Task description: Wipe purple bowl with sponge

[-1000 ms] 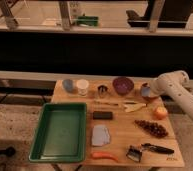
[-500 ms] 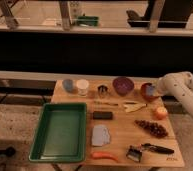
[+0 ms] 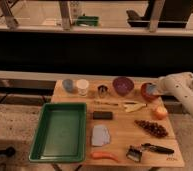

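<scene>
1. Clearly, the gripper point(image 3: 151, 90) sits at the right end of the wooden surface point(image 3: 120, 127), over the red-orange bowl point(image 3: 146, 92); a small light-blue block, the sponge point(image 3: 151, 89), shows right at its tip, but whether the jaws are open or clamped on it I cannot tell.
2. Just left of the jaws stands the purple bowl point(image 3: 123, 85), upright with its mouth facing up; being round, it has no long axis.
3. Nothing stands between the jaws and the purple bowl; the two bowls sit side by side.
4. Farther left of the jaws along the back row: one small metal cup point(image 3: 103, 90), one white cup point(image 3: 82, 86), one blue-grey cup point(image 3: 68, 85).
5. Nearer the camera than the jaws lie one orange fruit point(image 3: 161, 112), one bunch of dark grapes point(image 3: 151, 128), one banana-like yellow piece point(image 3: 132, 106) and one black bar point(image 3: 102, 115).
6. Well left of the jaws and toward the front: one green tray point(image 3: 60, 131), one grey-blue cloth piece point(image 3: 100, 135), one carrot point(image 3: 103, 156); at the front right, one black-handled tool point(image 3: 150, 150).
7. Counted: two bowls, three cups, one sponge.
</scene>
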